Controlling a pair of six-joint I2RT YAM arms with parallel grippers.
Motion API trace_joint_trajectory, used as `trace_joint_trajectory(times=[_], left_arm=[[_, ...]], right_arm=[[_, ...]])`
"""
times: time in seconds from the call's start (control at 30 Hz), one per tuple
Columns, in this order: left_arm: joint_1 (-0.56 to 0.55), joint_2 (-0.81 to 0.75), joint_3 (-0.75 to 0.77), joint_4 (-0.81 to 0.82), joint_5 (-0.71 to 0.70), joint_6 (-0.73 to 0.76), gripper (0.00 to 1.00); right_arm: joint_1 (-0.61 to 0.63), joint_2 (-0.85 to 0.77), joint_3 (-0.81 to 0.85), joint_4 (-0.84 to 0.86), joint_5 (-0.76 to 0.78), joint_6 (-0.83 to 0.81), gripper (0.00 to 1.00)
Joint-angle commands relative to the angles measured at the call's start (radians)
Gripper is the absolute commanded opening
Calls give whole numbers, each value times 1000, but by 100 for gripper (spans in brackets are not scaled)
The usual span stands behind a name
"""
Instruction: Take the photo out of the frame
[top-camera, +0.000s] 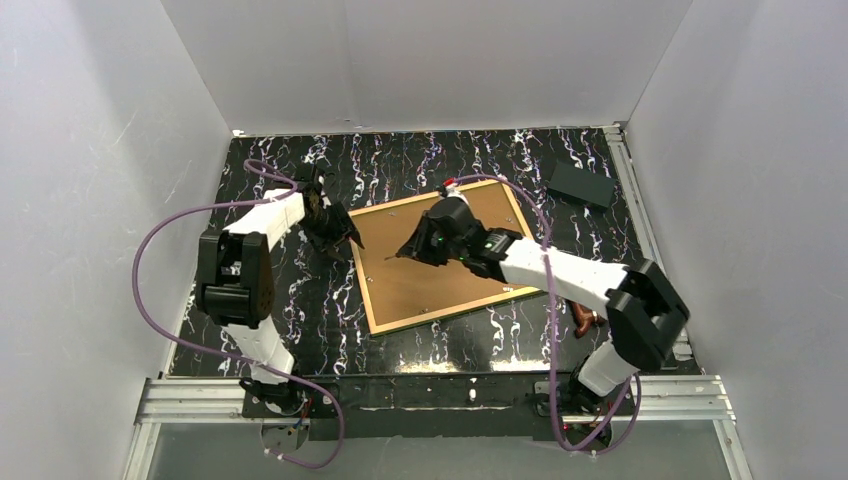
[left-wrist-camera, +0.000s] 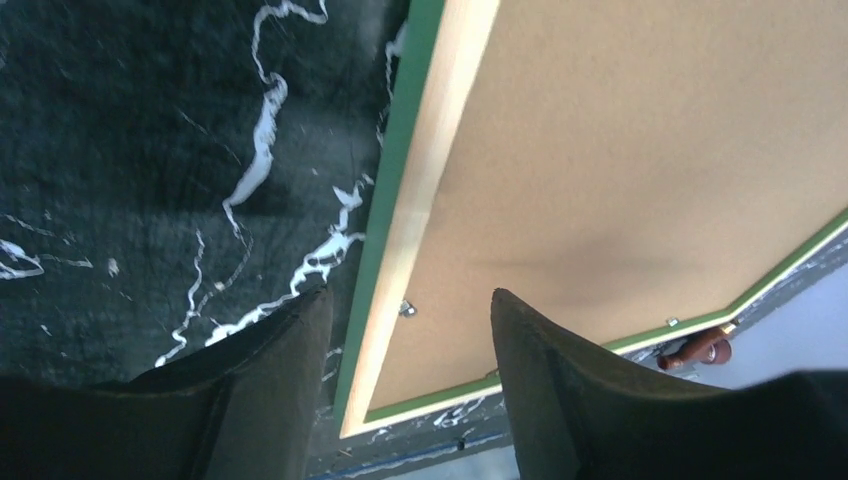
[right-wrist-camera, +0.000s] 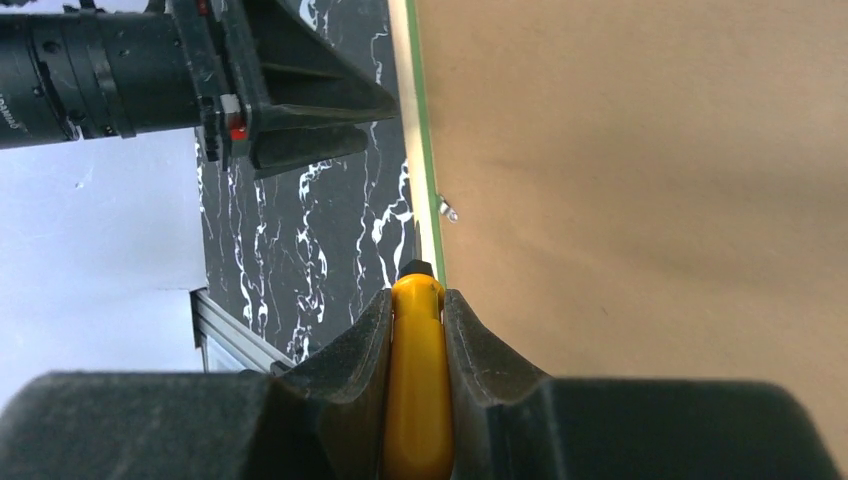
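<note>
Right wrist: right gripper (right-wrist-camera: 418, 300) pinches a yellow, black-tipped tool (right-wrist-camera: 418, 390) by the thin green rectangular frame (right-wrist-camera: 422, 150). Left gripper (left-wrist-camera: 410, 300) hangs half-open, empty.

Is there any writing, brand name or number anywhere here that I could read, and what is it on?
Tiny white print on the black cylinder at the top left of the right wrist view: too small and cut off to read.
Backing panel, frame, dark box: no text visible.
</note>
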Motion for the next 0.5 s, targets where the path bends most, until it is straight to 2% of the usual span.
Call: trace_joint_trajectory(times=[0.0,0.17,0.4,0.47], left_arm=[[11,43,23,-78,-44,22,55],[6,79,22,-34,-42,23,50],[1,117,27,-24,-24,40,36],[-5,124,27,-22,-24,43,36]], right_arm=[[34,110,128,1,32,-36,1],[50,197,203,-19,20,-52,1],[65,263,237,-12,8,-52,1],[71,272,240,-10,5,-52,1]])
